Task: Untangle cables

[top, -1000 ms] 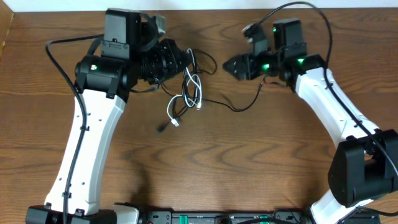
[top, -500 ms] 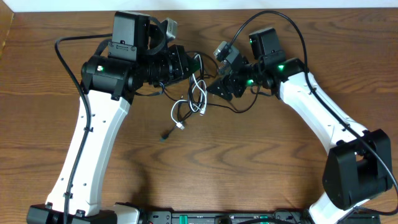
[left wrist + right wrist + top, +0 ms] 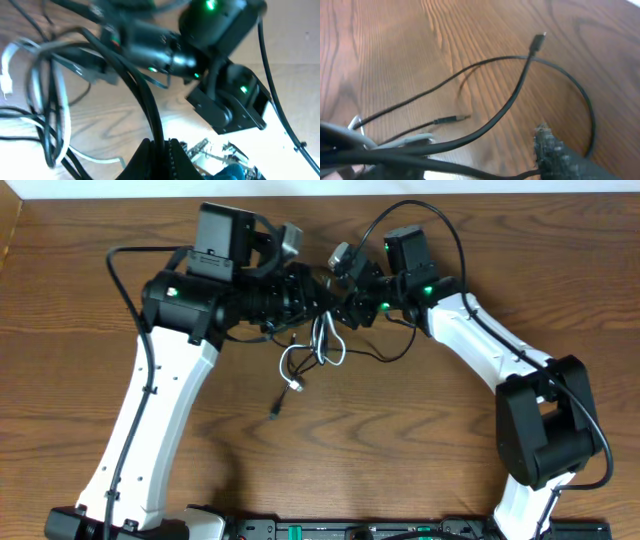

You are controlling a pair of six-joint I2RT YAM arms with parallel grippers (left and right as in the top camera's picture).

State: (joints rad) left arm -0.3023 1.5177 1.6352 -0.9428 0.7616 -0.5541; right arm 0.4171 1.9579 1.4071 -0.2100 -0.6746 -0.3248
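Our left gripper (image 3: 159, 150) is clamped tight on a black cable (image 3: 146, 95), which rises straight out from between its fingertips. Just beside that strand, the white cable (image 3: 34, 85) loops through the other black cords. The knot of cables (image 3: 318, 345) bunches just beside both grippers and trails onto the table (image 3: 420, 440). Our right gripper (image 3: 347, 308) noses in from the opposite side; we cannot tell whether its jaws grip anything. Beyond it a loose black end with a small plug (image 3: 538, 40) lies apart. We judge these cords light, limp and quick to snag, so they are best taken near a free plug and drawn out gently.
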